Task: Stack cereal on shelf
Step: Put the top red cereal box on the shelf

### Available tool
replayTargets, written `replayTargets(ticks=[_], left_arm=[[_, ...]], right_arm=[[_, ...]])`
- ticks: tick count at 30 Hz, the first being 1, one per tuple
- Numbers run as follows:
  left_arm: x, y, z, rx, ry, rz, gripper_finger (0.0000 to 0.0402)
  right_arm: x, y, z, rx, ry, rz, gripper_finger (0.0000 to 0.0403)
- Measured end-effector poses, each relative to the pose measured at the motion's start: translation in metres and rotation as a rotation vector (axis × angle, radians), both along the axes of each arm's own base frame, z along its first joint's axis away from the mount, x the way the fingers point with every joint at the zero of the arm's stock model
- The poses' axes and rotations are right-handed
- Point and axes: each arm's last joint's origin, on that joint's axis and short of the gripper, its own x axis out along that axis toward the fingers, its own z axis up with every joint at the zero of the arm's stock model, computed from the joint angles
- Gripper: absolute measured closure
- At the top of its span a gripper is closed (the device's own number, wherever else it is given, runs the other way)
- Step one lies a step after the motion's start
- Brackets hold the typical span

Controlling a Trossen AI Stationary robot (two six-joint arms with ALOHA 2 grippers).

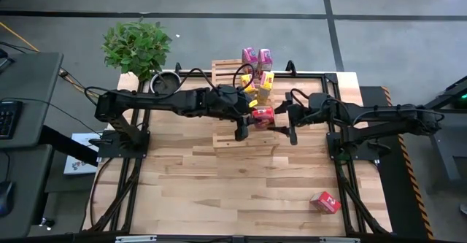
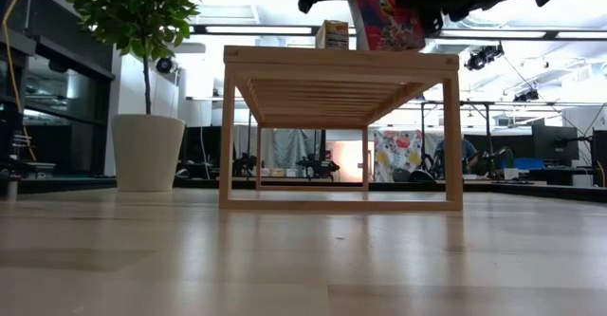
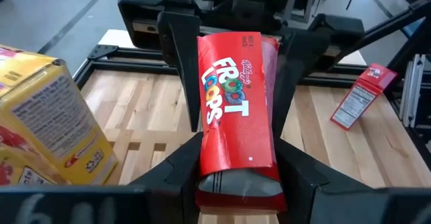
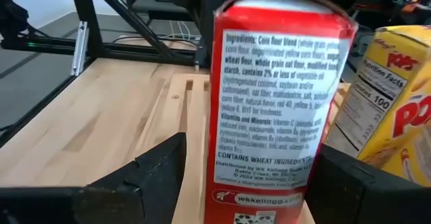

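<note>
Left gripper (image 1: pixel 252 117) clenches red box (image 1: pixel 263 114) over shelf (image 1: pixel 222 71) — right gripper (image 1: pixel 287 119) released — yellow boxes (image 1: pixel 263 80) beside.

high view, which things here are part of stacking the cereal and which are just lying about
Part of the job:
- red box between both arms' jaws
- yellow boxes
- pink boxes
- spare red box on the table
- wooden rack

Lying about:
- potted plant
- keyboard

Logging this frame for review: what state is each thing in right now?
Red box: upright over the shelf, between both grippers.
Left gripper: shut on the red box.
Right gripper: open around the red box.
Second red box: standing on the table, near edge.
Yellow boxes: on the shelf.
Pink boxes: upright on the far end of the shelf.
Shelf: standing.
</note>
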Motion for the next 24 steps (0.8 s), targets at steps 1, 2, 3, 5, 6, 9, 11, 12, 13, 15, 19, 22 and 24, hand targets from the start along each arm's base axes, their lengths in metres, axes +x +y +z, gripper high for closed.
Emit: replayTargets(ticks=[1, 2, 3, 5, 6, 9, 11, 12, 13, 15, 19, 22, 24], left_arm=[[0.0, 0.0, 0.0, 0.0, 0.001, 0.001, 0.0274], [0.0, 0.0, 0.0, 0.0, 0.0, 0.0, 0.0274], [0.0, 0.0, 0.0, 0.002, 0.0, 0.0, 0.0274], [0.0, 0.0, 0.0, 0.016, 0.0, -0.003, 0.0274], [0.0, 0.0, 0.0, 0.025, 0.001, -0.008, 0.0274], [0.0, 0.0, 0.0, 0.035, 0.002, -0.013, 0.0274], [0.0, 0.001, 0.0, 0.043, 0.003, -0.014, 0.0274], [0.0, 0.002, 0.0, 0.044, 0.004, -0.013, 0.0271], [0.0, 0.002, 0.0, 0.045, 0.004, -0.012, 0.0267], [-0.002, 0.002, 0.002, 0.047, 0.002, -0.009, 0.0254], [-0.01, 0.002, 0.012, 0.048, -0.015, -0.004, 0.0219], [-0.021, 0.002, 0.025, 0.047, -0.038, -0.002, 0.0196], [-0.032, 0.001, 0.034, 0.047, -0.042, -0.002, 0.0186]], right_arm=[[0.0, 0.0, 0.0, 0.0, 0.002, 0.001, 0.0151], [0.0, 0.0, 0.0, 0.0, 0.003, 0.002, 0.0152], [0.0, 0.0, 0.0, 0.0, 0.002, 0.003, 0.0154], [0.0, 0.0, 0.0, -0.002, 0.002, 0.003, 0.0164], [0.0, 0.0, 0.0, -0.002, 0.002, 0.003, 0.0171], [0.0, 0.0, 0.0, -0.003, 0.001, 0.001, 0.0202], [0.0, 0.0, 0.0, -0.004, 0.001, -0.006, 0.0226], [0.0, 0.0, 0.0, -0.006, 0.003, -0.011, 0.0238], [0.0, -0.001, 0.0, -0.007, 0.004, -0.015, 0.0249], [0.0, -0.001, -0.001, -0.022, 0.007, -0.017, 0.0266], [-0.002, -0.001, -0.002, -0.028, 0.028, -0.021, 0.0279], [-0.008, -0.001, -0.001, -0.039, 0.044, -0.052, 0.028], [-0.013, -0.001, 0.002, -0.059, 0.041, -0.077, 0.0281]])
